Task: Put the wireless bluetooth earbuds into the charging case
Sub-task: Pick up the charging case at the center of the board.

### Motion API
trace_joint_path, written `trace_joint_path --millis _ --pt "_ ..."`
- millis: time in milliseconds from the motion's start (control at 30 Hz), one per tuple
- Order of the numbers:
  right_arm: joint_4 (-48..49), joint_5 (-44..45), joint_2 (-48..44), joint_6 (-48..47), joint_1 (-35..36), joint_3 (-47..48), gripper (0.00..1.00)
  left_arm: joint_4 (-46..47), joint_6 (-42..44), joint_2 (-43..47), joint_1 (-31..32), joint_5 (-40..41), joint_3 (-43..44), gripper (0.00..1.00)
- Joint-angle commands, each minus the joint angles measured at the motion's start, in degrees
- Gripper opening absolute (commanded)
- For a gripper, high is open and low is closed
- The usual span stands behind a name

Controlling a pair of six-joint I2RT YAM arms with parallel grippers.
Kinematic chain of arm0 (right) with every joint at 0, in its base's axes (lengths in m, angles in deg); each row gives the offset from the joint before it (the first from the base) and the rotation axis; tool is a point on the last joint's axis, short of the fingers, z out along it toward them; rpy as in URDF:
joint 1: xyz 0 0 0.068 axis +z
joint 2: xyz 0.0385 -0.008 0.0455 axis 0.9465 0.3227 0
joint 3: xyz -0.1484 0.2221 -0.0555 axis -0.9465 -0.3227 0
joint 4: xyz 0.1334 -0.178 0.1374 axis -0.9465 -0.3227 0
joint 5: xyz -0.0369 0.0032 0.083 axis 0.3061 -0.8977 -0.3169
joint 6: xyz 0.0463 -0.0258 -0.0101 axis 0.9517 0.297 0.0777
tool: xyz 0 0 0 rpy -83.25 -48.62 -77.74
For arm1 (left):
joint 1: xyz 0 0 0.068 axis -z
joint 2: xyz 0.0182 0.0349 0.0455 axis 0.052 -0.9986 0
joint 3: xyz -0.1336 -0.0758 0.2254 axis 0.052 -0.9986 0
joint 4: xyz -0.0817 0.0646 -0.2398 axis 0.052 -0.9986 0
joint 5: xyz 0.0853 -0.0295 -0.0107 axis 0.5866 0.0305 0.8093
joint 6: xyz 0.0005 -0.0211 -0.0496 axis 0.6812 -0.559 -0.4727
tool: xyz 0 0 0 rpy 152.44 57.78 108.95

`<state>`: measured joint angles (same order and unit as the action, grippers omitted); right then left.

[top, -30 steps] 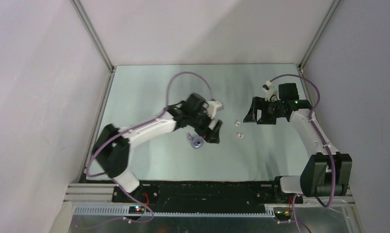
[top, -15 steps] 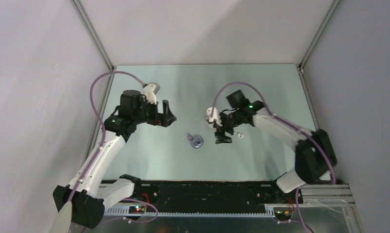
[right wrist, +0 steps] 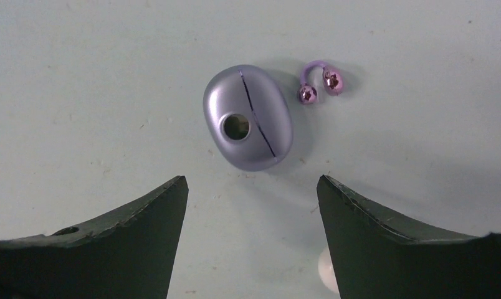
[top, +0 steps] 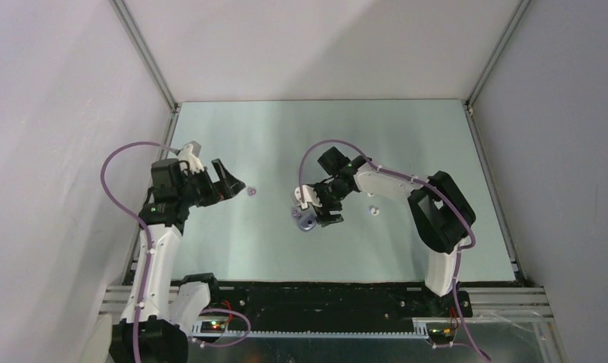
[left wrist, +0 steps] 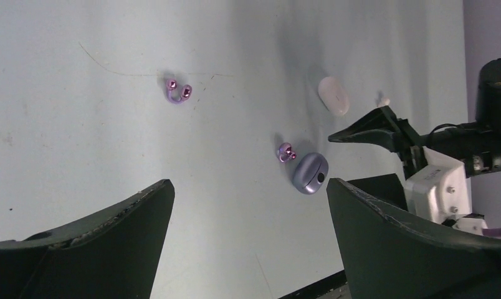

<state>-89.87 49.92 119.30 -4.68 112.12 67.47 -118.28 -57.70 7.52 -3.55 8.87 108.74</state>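
The white oval charging case lies closed-looking on the table, right of the lilac disc; my right gripper hides it in the top view. One tiny white earbud lies just beyond it. I cannot make out the second earbud. My right gripper is open and empty, low over the table, its jaws just short of the lilac disc. A white rounded thing peeks out beside its right finger. My left gripper is open and empty at the left, far from the case.
The lilac-grey disc has a small lilac clip piece beside it. A second lilac clip piece lies just ahead of my left gripper, also seen in the left wrist view. Enclosure walls stand on both sides.
My left arm has swung back to the left side, and a lilac piece now lies in front of it. My right arm has reached left and come down at the lilac disc.
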Motion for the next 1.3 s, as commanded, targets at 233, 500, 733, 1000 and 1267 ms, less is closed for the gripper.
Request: trace_joint_path --millis 233,500,733,1000,1267 --pt "2.35 -1.18 5.68 1.51 3.42 3.51 0.78 2.55 -2.35 0.74 -5.71 -2.88 -0.29 1.00" --pt "0.94 -1.54 6.57 2.57 4.35 3.74 0.67 3.04 -1.40 0.65 -6.40 -3.94 -0.12 0.99" --pt "-0.41 -1.46 6.47 5.12 4.75 3.75 0.61 3.93 -1.39 0.22 -6.40 -4.43 -1.10 0.99" --pt "1.45 -1.33 6.61 5.29 4.96 3.48 0.89 4.85 -1.46 -0.85 -6.31 -4.57 -1.35 0.98" --pt "1.86 -0.35 7.61 3.81 6.28 3.48 0.69 6.50 -2.23 -1.64 -6.18 -4.91 -2.30 0.98"
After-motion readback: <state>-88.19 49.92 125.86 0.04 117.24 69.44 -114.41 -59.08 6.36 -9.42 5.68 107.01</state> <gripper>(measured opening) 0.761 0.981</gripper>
